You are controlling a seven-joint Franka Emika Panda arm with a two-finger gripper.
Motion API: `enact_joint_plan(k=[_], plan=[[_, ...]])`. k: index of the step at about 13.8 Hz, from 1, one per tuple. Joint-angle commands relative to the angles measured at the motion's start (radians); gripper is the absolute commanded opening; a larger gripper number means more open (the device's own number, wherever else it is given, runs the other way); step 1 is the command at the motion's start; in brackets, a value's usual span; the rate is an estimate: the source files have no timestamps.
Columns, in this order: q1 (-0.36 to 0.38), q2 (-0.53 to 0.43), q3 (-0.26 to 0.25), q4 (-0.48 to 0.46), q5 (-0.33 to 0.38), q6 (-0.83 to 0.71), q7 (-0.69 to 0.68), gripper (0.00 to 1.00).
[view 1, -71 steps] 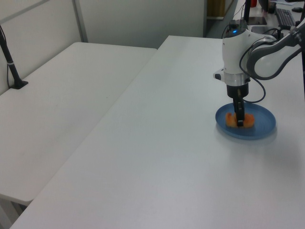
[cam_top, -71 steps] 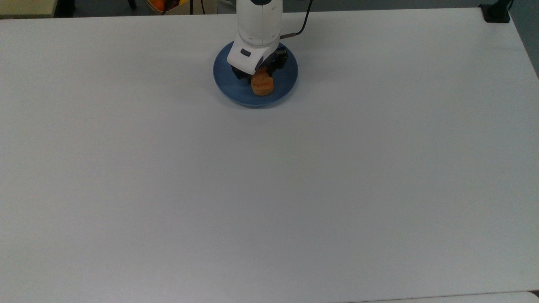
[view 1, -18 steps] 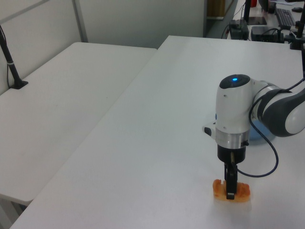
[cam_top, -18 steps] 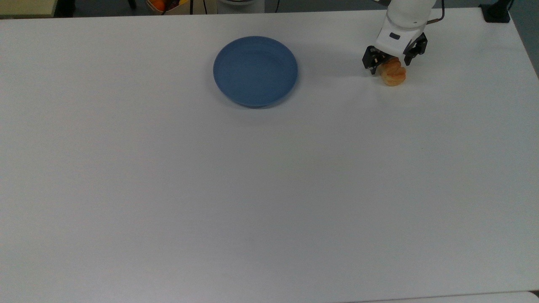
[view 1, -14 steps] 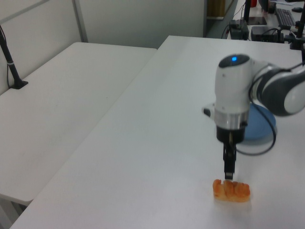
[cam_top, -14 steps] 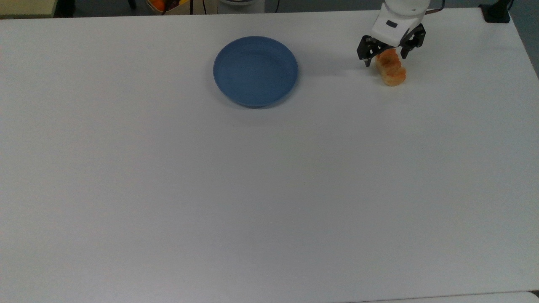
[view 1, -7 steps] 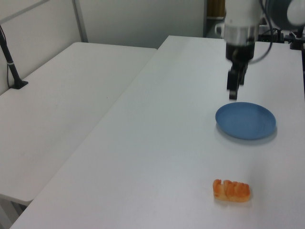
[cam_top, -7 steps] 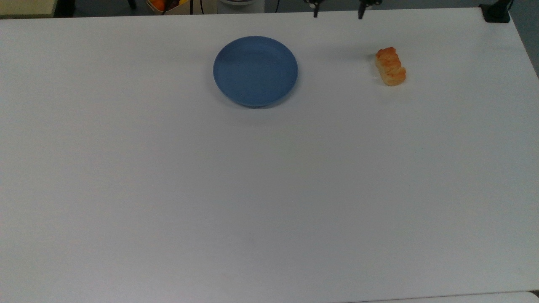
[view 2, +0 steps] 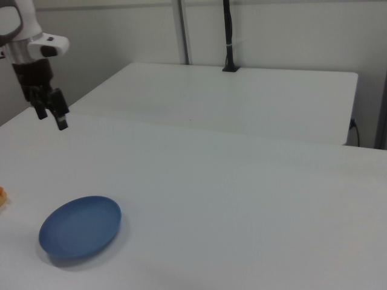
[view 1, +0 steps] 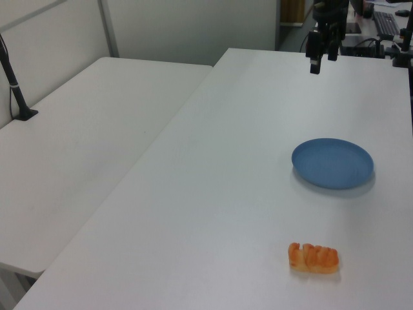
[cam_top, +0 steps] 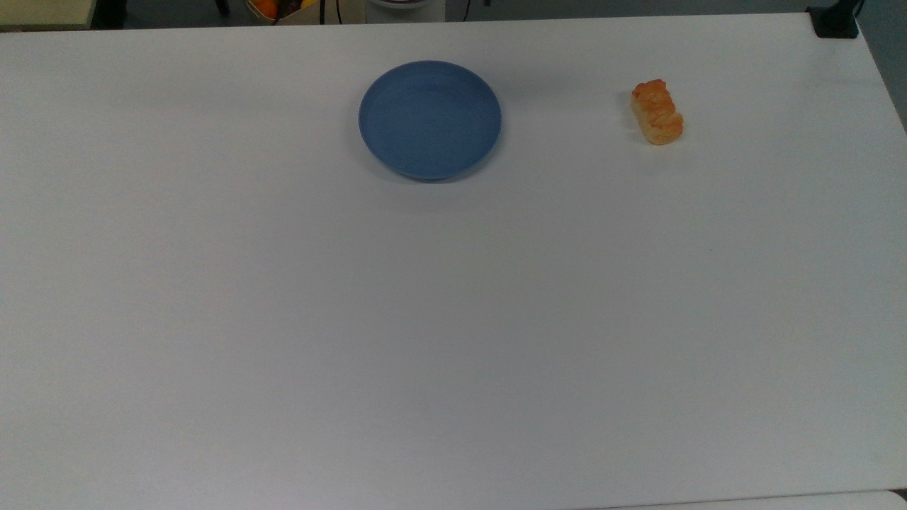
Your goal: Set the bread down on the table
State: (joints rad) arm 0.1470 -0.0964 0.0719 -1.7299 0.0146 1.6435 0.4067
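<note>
The bread [cam_top: 657, 112], a small golden-orange piece, lies alone on the white table [cam_top: 453, 319] to the top view's right of the blue plate [cam_top: 430, 119]. The left view has the bread [view 1: 313, 258] near the front and the plate [view 1: 332, 163] behind it. A sliver of the bread [view 2: 1, 196] peeks in at the right view's left edge. My gripper [view 1: 322, 63] hangs high above the table's far end, open and holding nothing, well away from the bread. The right view puts the gripper [view 2: 51, 118] up at the left, above the plate [view 2: 80, 226].
A second white table [view 1: 84, 148] adjoins this one, carrying a black post [view 1: 13, 77] on a clamp. A black clamp [cam_top: 835, 21] sits at the top view's right far corner. Cables and equipment lie beyond the far edge.
The gripper carried the bread off the plate, set it on the table, opened, then rose and drew back toward the far edge. The bread has stayed where it was left.
</note>
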Motion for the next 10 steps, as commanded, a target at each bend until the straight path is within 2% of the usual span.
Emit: enact_joint_plan(k=[1, 4, 7, 10], plan=[[0.011, 0.023, -0.085, 0.015, 0.021, -0.011, -0.222, 1.00], [0.006, 0.043, -0.115, 0.039, 0.070, 0.043, -0.460, 1.00], [-0.010, 0.081, -0.115, 0.043, 0.074, 0.160, -0.506, 1.00], [-0.026, 0.081, -0.115, 0.044, 0.073, 0.159, -0.532, 1.00]])
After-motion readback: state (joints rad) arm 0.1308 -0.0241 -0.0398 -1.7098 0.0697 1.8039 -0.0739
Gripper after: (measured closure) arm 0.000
